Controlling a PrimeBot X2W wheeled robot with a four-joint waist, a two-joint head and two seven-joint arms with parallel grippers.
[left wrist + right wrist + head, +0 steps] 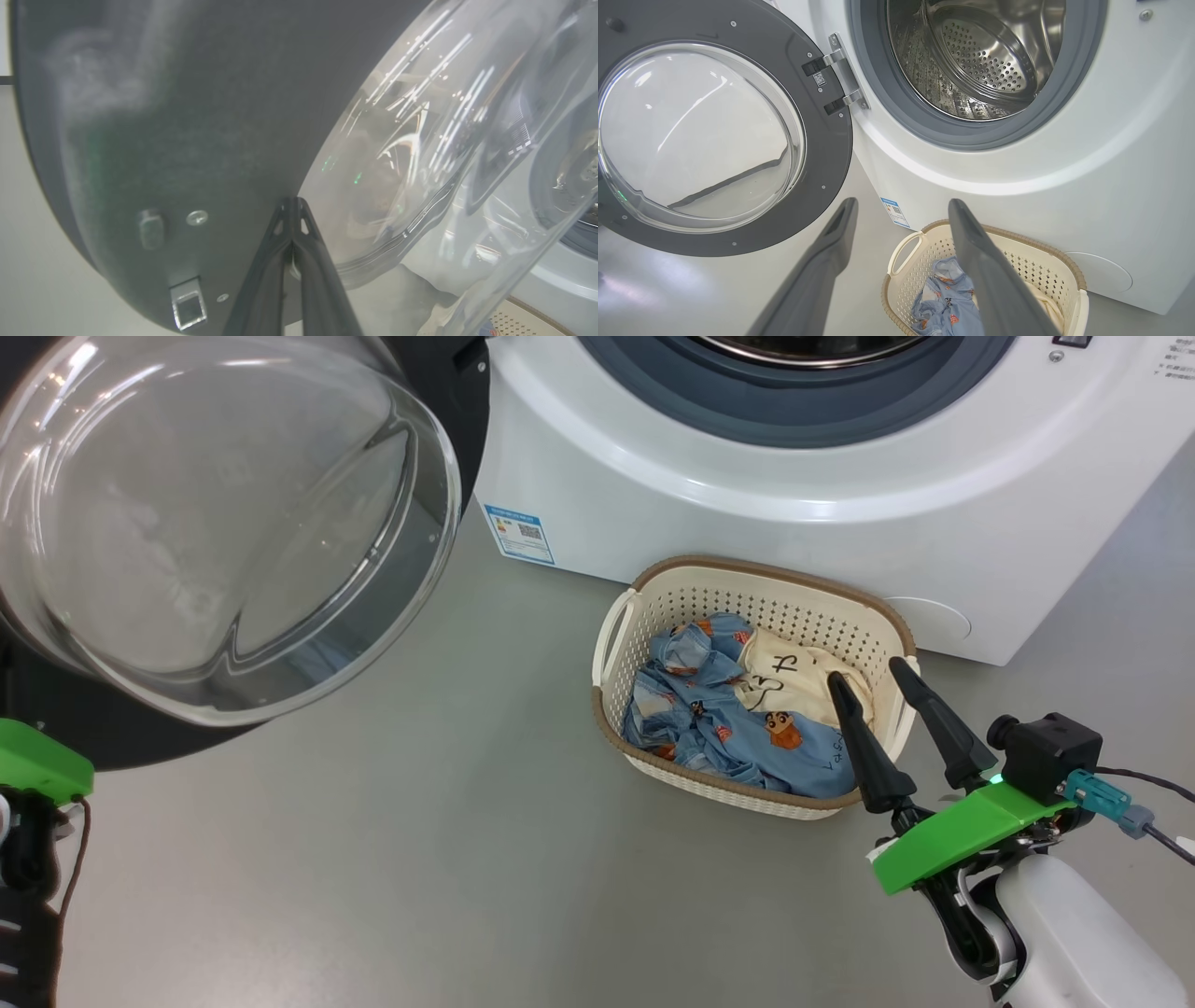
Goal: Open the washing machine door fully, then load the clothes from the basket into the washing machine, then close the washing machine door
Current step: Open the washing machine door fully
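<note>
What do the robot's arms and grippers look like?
The right gripper has two long, tapering black fingers on a flat bright green plate, with a black camera block, a teal plug with a cable, and a glossy white forearm. The left gripper has matching dark fingers and a green base too.

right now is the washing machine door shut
No, the washing machine door stands swung wide on its hinge, away from the drum mouth.
</note>
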